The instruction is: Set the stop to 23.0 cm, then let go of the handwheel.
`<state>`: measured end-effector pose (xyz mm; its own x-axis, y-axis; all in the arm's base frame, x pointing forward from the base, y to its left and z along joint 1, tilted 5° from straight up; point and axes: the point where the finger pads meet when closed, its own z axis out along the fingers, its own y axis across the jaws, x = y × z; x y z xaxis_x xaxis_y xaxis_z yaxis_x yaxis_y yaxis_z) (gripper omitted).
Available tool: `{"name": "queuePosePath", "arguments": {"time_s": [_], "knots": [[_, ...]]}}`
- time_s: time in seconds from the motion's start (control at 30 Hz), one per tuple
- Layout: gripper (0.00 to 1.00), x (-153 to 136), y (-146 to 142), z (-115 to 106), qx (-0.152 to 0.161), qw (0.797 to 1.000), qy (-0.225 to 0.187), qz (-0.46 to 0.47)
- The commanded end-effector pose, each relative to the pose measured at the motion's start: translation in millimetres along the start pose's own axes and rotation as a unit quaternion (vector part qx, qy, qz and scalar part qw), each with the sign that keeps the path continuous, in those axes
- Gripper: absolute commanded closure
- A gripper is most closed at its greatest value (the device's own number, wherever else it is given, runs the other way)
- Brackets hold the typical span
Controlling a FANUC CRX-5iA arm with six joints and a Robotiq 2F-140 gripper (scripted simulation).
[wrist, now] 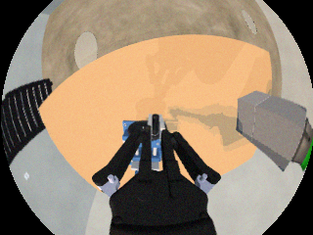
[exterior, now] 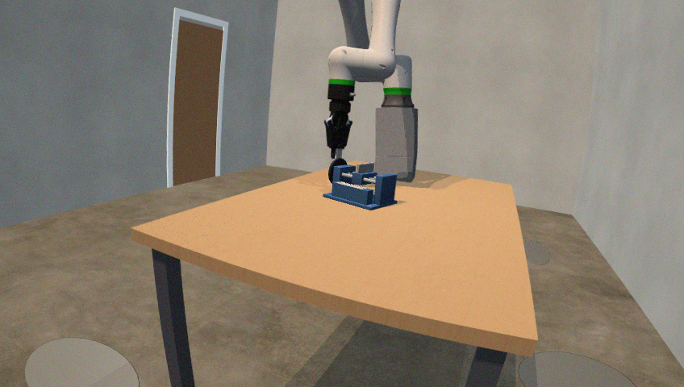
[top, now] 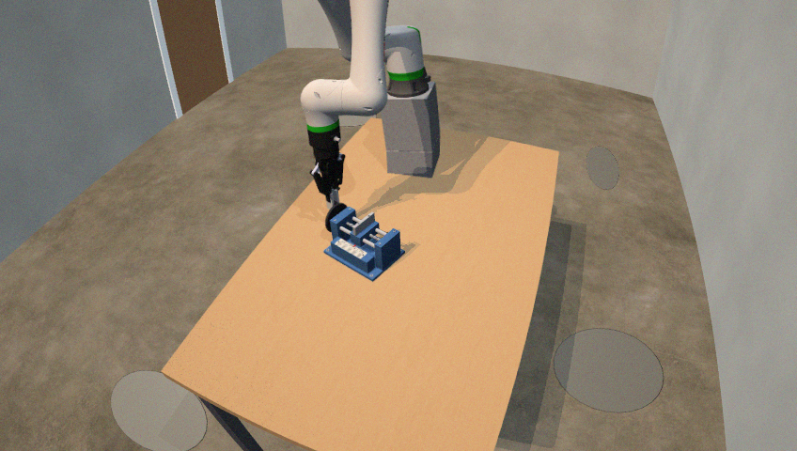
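A blue slide fixture (top: 366,245) (exterior: 360,189) stands on the wooden table (top: 391,334) (exterior: 335,249). It has two end blocks, steel rods, a grey stop (top: 363,223) (exterior: 364,168) on the rods and a white scale strip (top: 351,249) along its front. A black handwheel (top: 334,214) (exterior: 331,171) sits at its far-left end. My gripper (top: 334,196) (exterior: 339,154) (wrist: 155,118) comes down from above and is shut on the handwheel's handle. In the wrist view the fingers hide most of the fixture.
The robot's grey pedestal (top: 411,133) (exterior: 395,141) (wrist: 270,124) stands at the table's far side behind the fixture. A door (top: 193,50) (exterior: 195,100) is in the left wall. Grey round marks (top: 607,369) lie on the floor.
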<state>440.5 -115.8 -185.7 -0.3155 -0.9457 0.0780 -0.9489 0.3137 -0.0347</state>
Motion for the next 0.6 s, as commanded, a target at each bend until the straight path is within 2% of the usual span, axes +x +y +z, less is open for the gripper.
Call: {"name": "queuePosePath", "arguments": {"time_s": [0.0, 0.57], "knots": [[0.96, 0.0, 1.4, 1.2, 0.0, 1.0, 0.0, 0.0], [0.96, 0.0, 11.9, 34.6, 0.0, 1.0, 0.0, 0.0]]}}
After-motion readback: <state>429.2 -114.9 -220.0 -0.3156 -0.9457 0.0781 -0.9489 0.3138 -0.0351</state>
